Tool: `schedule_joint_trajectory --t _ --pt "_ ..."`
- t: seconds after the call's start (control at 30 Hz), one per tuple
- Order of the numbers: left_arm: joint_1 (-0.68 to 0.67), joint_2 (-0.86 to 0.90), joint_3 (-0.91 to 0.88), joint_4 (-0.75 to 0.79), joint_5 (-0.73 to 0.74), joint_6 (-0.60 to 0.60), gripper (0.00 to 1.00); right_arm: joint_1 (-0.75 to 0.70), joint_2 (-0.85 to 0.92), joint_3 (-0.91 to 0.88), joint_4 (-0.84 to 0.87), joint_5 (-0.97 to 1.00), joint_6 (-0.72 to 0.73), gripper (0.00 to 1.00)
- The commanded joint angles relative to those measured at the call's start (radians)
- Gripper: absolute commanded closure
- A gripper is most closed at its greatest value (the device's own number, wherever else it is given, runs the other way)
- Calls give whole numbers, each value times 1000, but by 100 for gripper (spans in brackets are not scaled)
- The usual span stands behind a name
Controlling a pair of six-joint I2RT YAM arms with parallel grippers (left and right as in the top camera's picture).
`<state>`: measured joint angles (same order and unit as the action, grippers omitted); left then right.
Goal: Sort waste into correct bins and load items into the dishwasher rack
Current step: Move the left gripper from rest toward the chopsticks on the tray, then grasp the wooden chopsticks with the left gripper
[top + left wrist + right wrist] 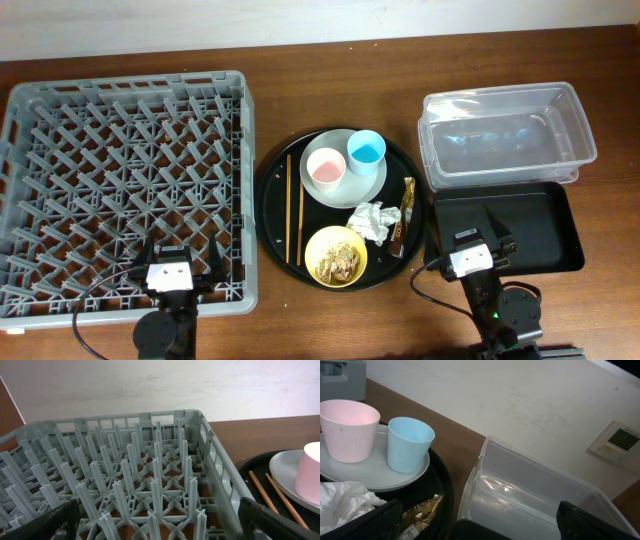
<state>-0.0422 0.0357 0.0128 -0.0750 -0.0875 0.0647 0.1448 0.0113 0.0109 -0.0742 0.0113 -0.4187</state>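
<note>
Rack [244, 190]: grey square crate, dense upright pegs

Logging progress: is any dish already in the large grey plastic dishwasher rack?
No, the large grey plastic dishwasher rack shows only bare pegs; the yellow bowl and thin wooden chopsticks lie on the large round black tray.

Even bright indoor light, soft shadows, glare on clear tub [507, 134], sharp focus
</note>
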Motion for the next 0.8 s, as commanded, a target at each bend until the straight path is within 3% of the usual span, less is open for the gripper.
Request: schedule_joint_trajectory --t 0.0,0.13,0.17,0.2,0.27,0.37,0.4,0.43,0.47,0.5,0.63,0.77 --pt "-4 3 -3 2 -22 20 1 -1 3 -5 -5 27 8 1" --pt "-3 3 -3 8 -40 43 1 -1 3 -5 -5 27 8 1" --pt "-3 3 -3 85 -140 144 1 -1 3 -5 -5 27 8 1" --pt "-3 3 -3 124 -172 150 1 -1 3 -5 -5 27 8 1" --pt "-2 3 -3 42 -174 173 1 -1 3 -5 -5 27 8 1" --pt "-3 3 -3 67 68 124 1 -1 3 -5 -5 27 8 1" --pt "-4 3 -3 108 79 105 0 -1 3 -5 -5 27 8 1" --pt "-3 3 6 148 139 47 0 -1 3 -5 -5 27 8 1" --pt "-3 3 61 141 288 -50 0 -1 3 -5 -5 27 8 1" --pt "-3 3 107 129 326 -113 0 -1 3 -5 -5 27 8 1" --pt "-3 199 597 -228 401 -139 0 -1 3 -5 -5 27 8 1" --pt "-3 788 1218 -675 599 -68 0 -1 3 -5 -5 27 8 1"
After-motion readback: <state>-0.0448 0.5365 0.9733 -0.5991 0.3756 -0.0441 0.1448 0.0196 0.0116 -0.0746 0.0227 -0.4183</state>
